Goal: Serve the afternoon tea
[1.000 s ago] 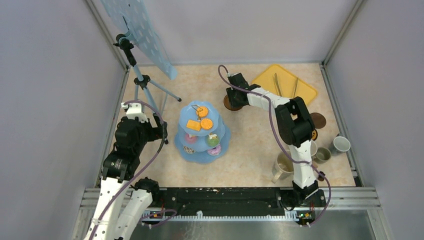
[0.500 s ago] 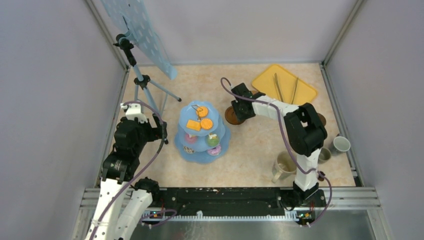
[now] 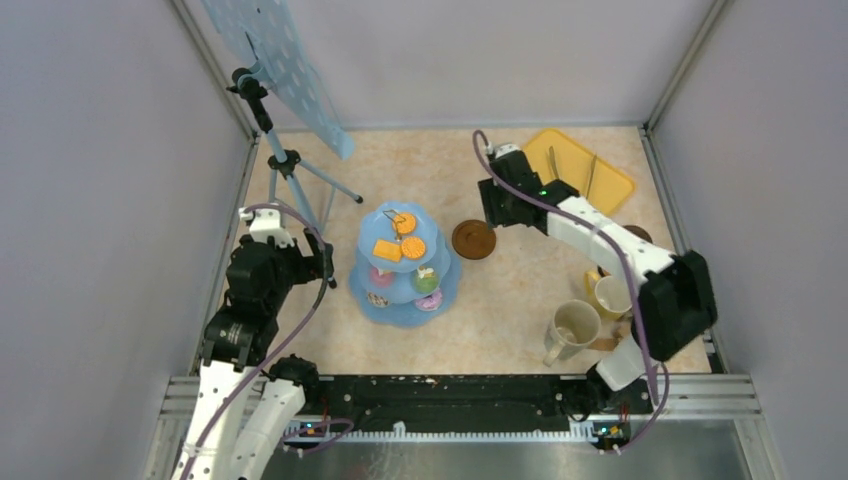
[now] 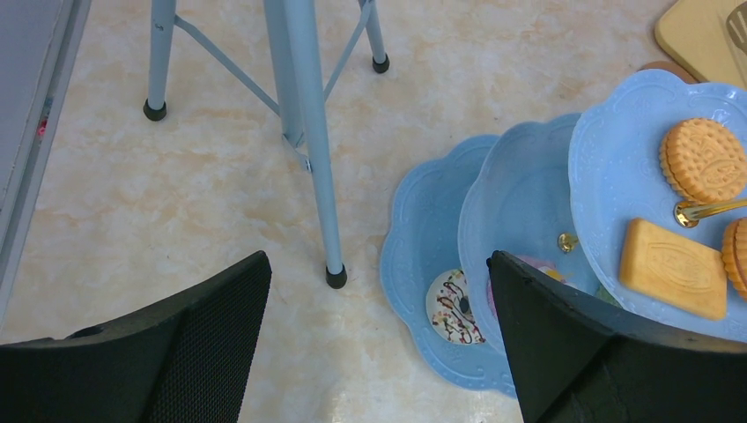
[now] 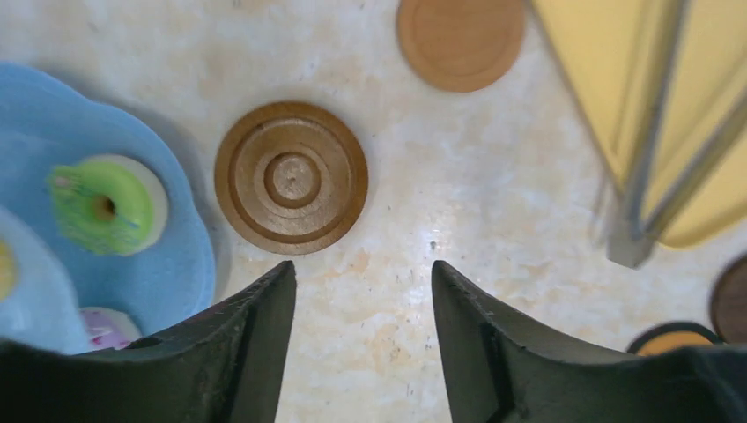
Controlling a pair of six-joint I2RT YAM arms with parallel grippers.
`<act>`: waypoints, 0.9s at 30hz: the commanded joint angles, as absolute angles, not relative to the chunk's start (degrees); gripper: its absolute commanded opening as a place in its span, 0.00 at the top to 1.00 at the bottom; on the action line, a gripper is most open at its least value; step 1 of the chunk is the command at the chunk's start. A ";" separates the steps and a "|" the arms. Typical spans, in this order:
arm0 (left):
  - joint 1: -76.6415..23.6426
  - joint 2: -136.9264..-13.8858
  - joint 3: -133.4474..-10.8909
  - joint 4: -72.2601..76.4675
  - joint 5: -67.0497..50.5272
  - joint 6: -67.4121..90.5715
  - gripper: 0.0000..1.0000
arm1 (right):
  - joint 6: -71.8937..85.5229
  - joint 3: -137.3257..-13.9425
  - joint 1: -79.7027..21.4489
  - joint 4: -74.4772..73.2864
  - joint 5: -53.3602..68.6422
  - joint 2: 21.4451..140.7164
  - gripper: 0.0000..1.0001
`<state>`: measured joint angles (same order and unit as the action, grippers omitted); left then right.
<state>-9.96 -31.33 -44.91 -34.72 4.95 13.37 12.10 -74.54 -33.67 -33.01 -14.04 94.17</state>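
Right gripper (image 5: 361,269): jaws apart, empty (ringed coaster just ahead).
Ringed coaster (image 5: 292,178): flat on table, just right of blue tiered stand (image 5: 181,256).
Left gripper (image 4: 379,260): jaws wide, empty.
Beige mug (image 3: 575,322), yellow mug (image 3: 610,295): near right.

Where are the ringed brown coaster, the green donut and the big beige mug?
ringed brown coaster (image 5: 292,177): right wrist view, its centre.
green donut (image 5: 79,198): right wrist view, its icing.
big beige mug (image 3: 577,322): top external view, its inside.

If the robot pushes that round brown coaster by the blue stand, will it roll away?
Probably not: the coaster lies flat, so it should slide. It looks stiff, like wood, and thin, so probably hard to grip.
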 commanded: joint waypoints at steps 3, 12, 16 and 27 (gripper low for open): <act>-9.81 -29.98 -45.69 -32.63 4.81 13.29 0.01 | 20.58 -73.37 -34.45 -41.74 -23.97 77.22 0.35; -10.43 -28.93 -45.53 -32.43 4.71 13.27 0.01 | 45.03 -67.08 -34.28 -64.42 -35.60 55.73 0.20; -10.54 -27.87 -45.43 -32.43 4.82 13.27 0.01 | 51.26 -64.75 -34.28 -73.05 -28.47 46.99 0.27; -10.55 -26.55 -45.49 -32.61 5.21 13.40 0.01 | 61.43 -55.36 -34.28 -85.60 -19.93 33.60 0.32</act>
<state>-10.31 -27.22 -44.88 -34.72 4.99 13.37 57.17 -59.40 -33.95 -81.65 -23.44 35.22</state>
